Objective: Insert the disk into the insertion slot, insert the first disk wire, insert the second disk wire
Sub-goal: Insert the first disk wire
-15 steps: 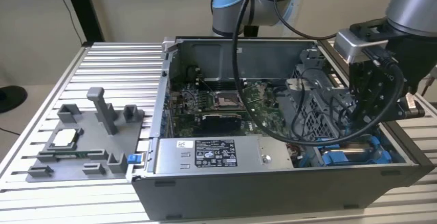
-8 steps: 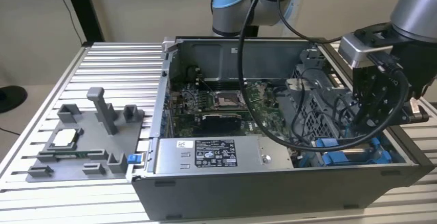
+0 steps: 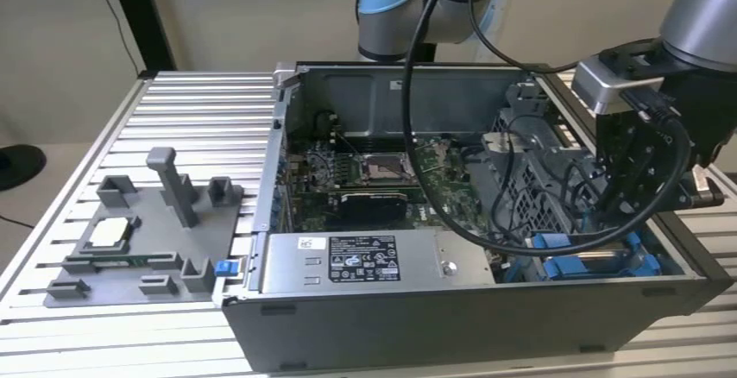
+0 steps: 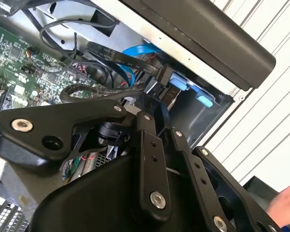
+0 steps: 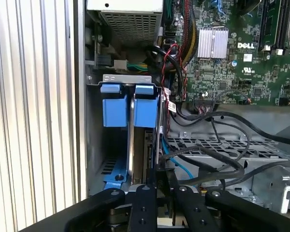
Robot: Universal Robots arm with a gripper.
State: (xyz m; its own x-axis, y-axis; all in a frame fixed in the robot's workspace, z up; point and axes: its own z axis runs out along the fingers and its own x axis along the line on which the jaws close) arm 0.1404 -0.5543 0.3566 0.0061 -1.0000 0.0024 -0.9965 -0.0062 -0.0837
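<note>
- We see the disk (image 5: 146,110) in its blue frame, standing in the slot inside the computer case (image 3: 461,326).
- The claw (image 4: 155,101) is pinched narrow beside a black wire (image 4: 116,54).
- The grey box (image 3: 455,264) has a white label (image 3: 361,259).

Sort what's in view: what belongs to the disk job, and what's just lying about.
Belongs: gripper; blue-framed disk; black wire; open computer case.
Lying about: grey parts tray; power supply box; motherboard.

Grey fixture (image 3: 138,248) rests on slatted table (image 3: 207,102).
</note>
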